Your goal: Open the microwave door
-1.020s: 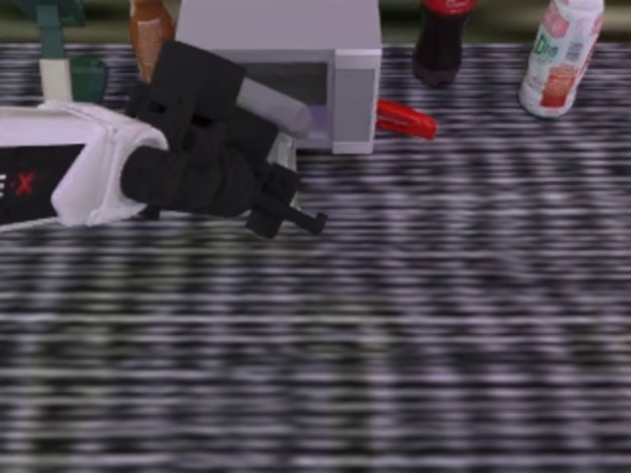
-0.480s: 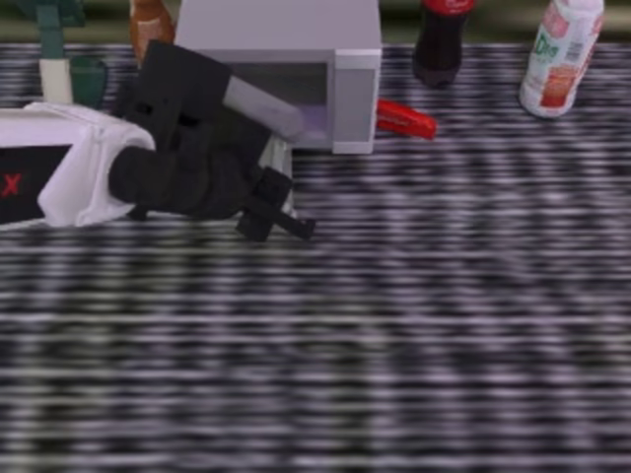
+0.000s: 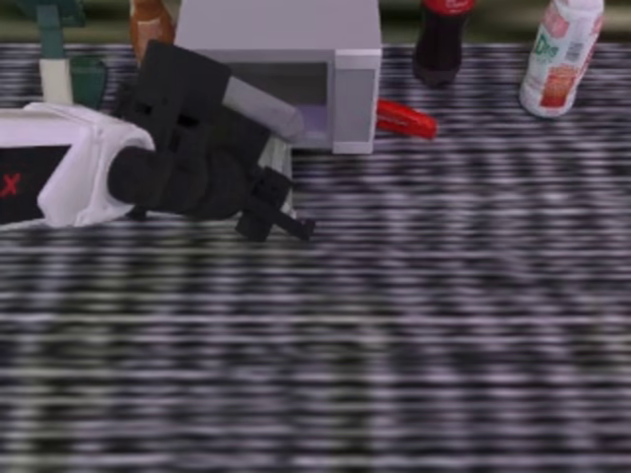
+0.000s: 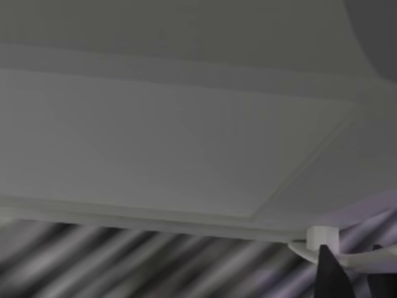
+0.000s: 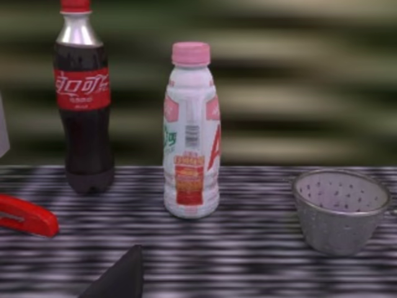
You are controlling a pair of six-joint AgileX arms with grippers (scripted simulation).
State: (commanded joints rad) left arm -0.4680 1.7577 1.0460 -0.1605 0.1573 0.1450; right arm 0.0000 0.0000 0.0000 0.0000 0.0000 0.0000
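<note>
The light grey microwave (image 3: pixel 281 25) stands at the table's back, left of centre. Its door (image 3: pixel 264 103) is swung out toward the left, baring the lilac inside floor (image 3: pixel 315 120). My left gripper (image 3: pixel 281 212) sits at the door's free edge, in front of the oven. In the left wrist view the door (image 4: pixel 155 136) fills most of the picture, and my left gripper (image 4: pixel 353 273) is shut on its white handle (image 4: pixel 322 237). My right gripper (image 5: pixel 124 279) shows only as a dark tip in its wrist view and is outside the top view.
Right of the oven lie a red stapler (image 3: pixel 404 118), a cola bottle (image 3: pixel 441 39) and a white pink-capped bottle (image 3: pixel 560 54). A metal strainer (image 5: pixel 340 208) stands to the right of them. An orange bottle (image 3: pixel 148 25) and a green object (image 3: pixel 59 49) stand at the back left.
Over the last second my left arm drew back to the left with the handle, swinging the door a little wider. It has hardly moved in the last half second.
</note>
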